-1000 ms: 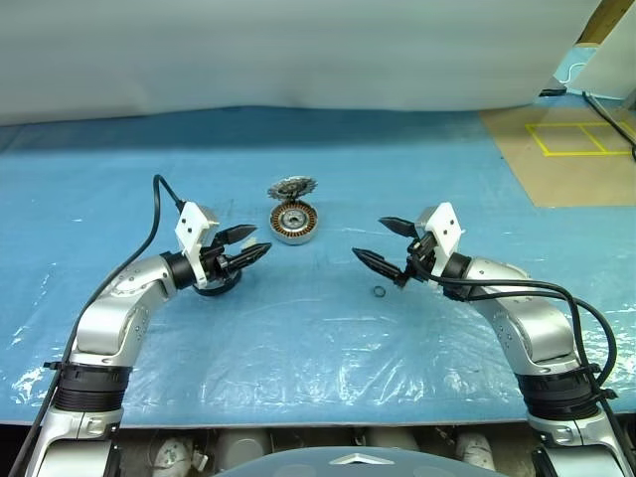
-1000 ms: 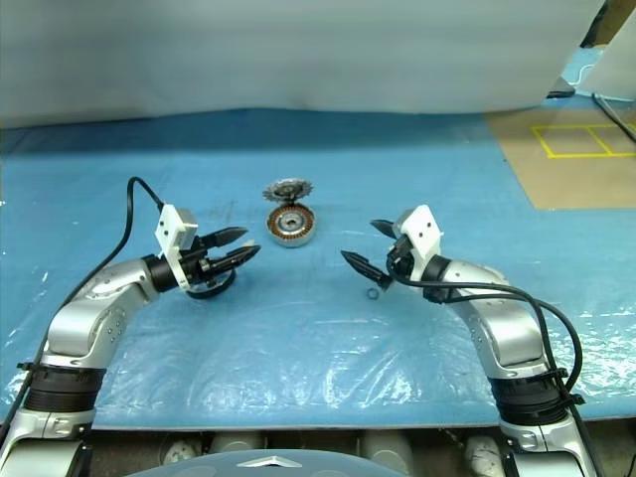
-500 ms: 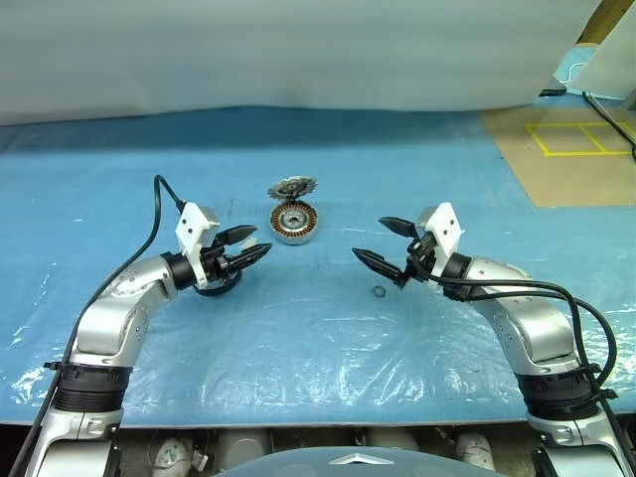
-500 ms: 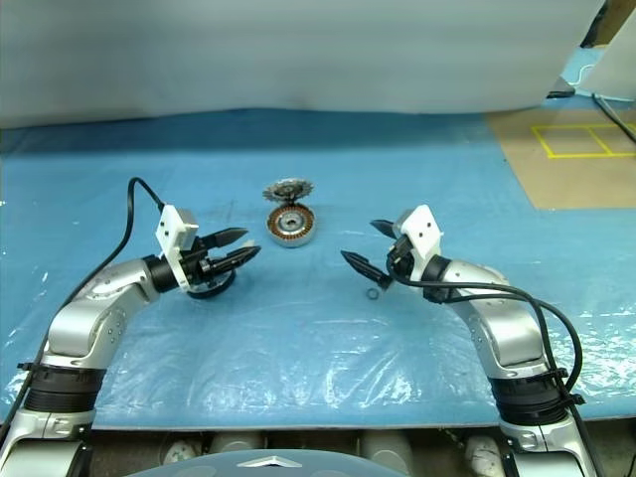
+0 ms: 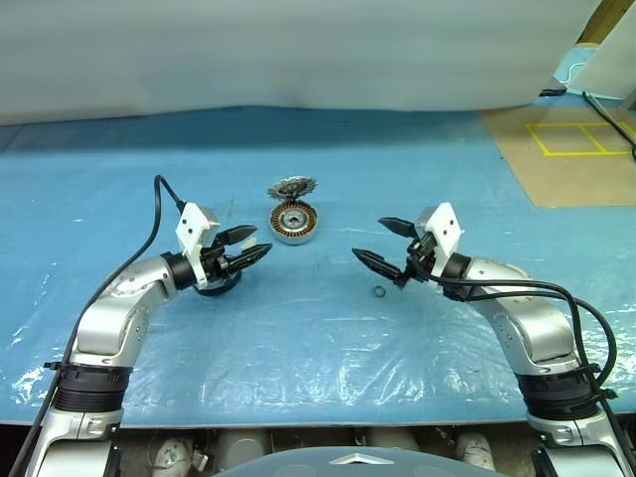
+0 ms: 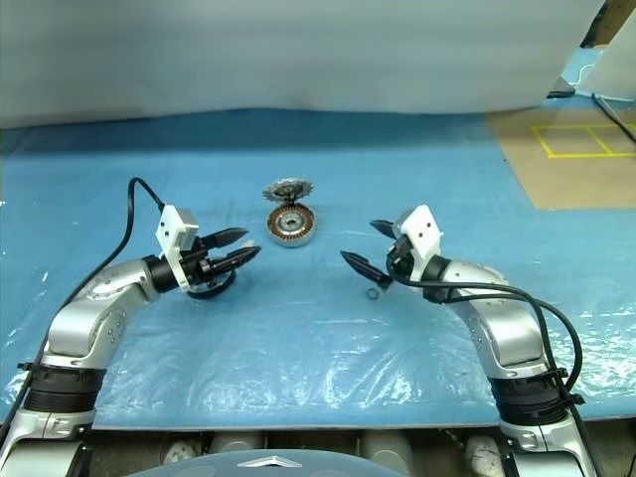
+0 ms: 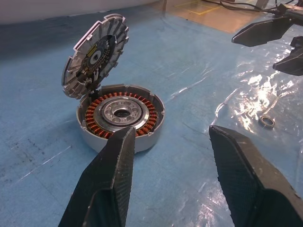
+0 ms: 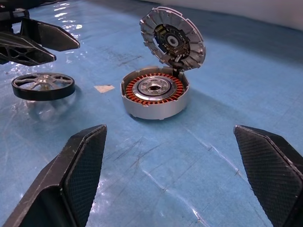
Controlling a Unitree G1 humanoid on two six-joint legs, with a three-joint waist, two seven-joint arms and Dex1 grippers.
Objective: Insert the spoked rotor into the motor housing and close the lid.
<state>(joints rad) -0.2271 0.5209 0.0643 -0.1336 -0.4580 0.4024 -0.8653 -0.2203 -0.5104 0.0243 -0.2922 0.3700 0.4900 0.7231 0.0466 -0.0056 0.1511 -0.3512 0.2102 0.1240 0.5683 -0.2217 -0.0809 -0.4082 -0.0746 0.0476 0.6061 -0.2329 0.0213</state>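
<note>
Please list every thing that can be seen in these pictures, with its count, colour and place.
Motor housing: one, silver with copper windings, middle of the table, open.
Lid: one, silver-grey, standing tilted at the housing's far edge.
Spoked rotor: one, dark grey, flat on the table under the left claw.
Small ring: one, black, on the table below the right claw.
Table cover: one, blue, shiny plastic.
Floor marking: yellow lines, far right.
Left claw: black, open, empty.
Right claw: black, wide open, empty.
</note>
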